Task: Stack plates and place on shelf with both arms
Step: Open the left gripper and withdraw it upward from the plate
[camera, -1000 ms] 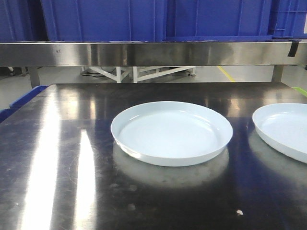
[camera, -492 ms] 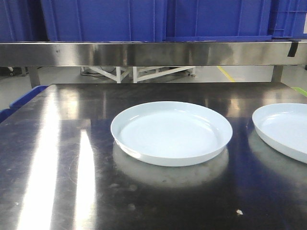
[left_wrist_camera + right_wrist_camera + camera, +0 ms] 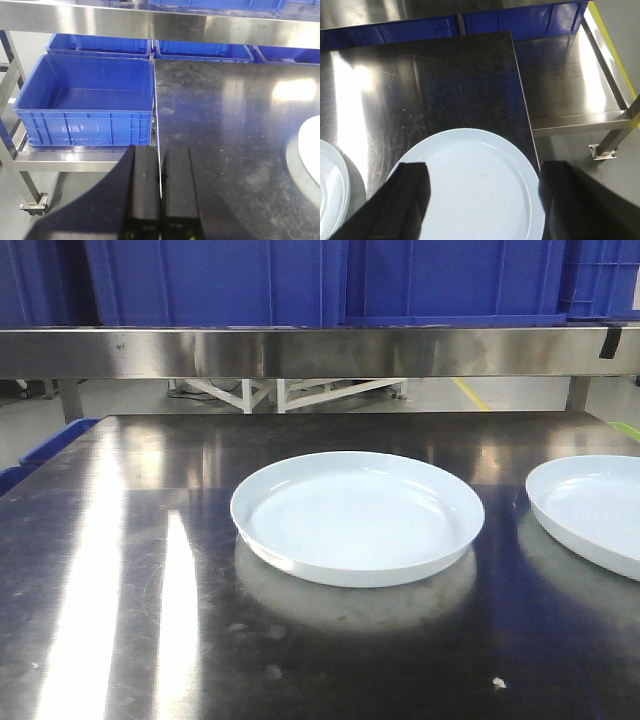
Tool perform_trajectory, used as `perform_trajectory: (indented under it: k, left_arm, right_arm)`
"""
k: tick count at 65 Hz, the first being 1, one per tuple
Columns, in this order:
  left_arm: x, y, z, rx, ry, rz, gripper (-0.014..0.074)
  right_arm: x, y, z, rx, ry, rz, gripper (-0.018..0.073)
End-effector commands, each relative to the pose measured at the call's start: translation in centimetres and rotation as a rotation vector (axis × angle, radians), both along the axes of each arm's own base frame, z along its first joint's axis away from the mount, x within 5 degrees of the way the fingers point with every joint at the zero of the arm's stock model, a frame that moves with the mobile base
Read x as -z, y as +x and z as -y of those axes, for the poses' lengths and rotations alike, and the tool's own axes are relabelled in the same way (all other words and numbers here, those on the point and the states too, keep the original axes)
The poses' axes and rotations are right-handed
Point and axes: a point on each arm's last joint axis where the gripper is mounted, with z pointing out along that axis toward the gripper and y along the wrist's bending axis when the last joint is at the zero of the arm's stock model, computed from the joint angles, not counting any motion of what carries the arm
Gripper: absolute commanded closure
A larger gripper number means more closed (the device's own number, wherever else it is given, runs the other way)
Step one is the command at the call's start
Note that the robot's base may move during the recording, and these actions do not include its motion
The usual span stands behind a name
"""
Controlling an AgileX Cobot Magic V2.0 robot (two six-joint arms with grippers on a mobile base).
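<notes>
Front view: two plates lie flat on the counter [image 3: 100, 570], the centre plate [image 3: 357, 518] and the right plate [image 3: 590, 510], apart with bare steel between them. The shelf [image 3: 320, 350] runs across behind and above, carrying blue crates [image 3: 330, 280]. Neither arm shows here. Left wrist view: the left tool [image 3: 161, 195] has its fingers pressed together, empty, poised over the counter's left edge, and a plate rim peeks in ahead, well off to its right. Right wrist view: the right tool [image 3: 482, 172] is spread wide, holding nothing, straddling the right plate directly beneath it. That plate's rim sits right at the counter's edge on the tool's right, so room is tight there, and the centre plate waits just to its left. My call: the right arm is nearer, and its plate should travel leftward.
</notes>
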Motion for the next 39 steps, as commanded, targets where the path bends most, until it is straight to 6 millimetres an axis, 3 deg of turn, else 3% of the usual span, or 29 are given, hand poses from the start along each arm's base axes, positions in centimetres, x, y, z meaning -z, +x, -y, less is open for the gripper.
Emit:
perform_trajectory:
  k: [1, 6, 10, 13, 18, 21, 30, 36, 39]
  left_arm:
    - [-1.62, 0.16, 0.14, 0.013, -0.018, 0.105, 0.0510]
    - [-1.62, 0.16, 0.14, 0.013, -0.018, 0.105, 0.0510]
    - [-1.62, 0.16, 0.14, 0.013, -0.018, 0.105, 0.0510]
    - [-1.62, 0.16, 0.14, 0.013, -0.018, 0.105, 0.0510]
    - [-1.62, 0.16, 0.14, 0.013, -0.018, 0.105, 0.0510]
    - [-1.62, 0.16, 0.14, 0.013, -0.018, 0.105, 0.0510]
    - [-1.62, 0.16, 0.14, 0.013, -0.018, 0.105, 0.0510]
    - [-1.62, 0.16, 0.14, 0.013, -0.018, 0.105, 0.0510]
    - [-1.62, 0.16, 0.14, 0.013, -0.018, 0.105, 0.0512]
  right_arm:
    - [-1.88, 0.29, 0.09, -0.002, -0.013, 0.113, 0.0003]
    - [-1.86, 0.28, 0.09, -0.002, -0.013, 0.111, 0.0050]
    - [-1.85, 0.28, 0.09, -0.002, -0.013, 0.110, 0.0155]
    - [-1.82, 0.26, 0.09, -0.001, -0.013, 0.105, 0.0272]
    - [-1.50, 0.10, 0.09, 0.001, -0.010, 0.067, 0.0560]
    - [-1.37, 0.02, 0.10, 0.001, -0.010, 0.050, 0.0494]
    - [-1.25, -0.04, 0.10, 0.002, -0.009, 0.035, 0.0539]
    - [-1.22, 0.01, 0.10, 0.002, -0.009, 0.034, 0.0516]
    - [-1.11, 0.06, 0.11, 0.002, -0.009, 0.025, 0.0463]
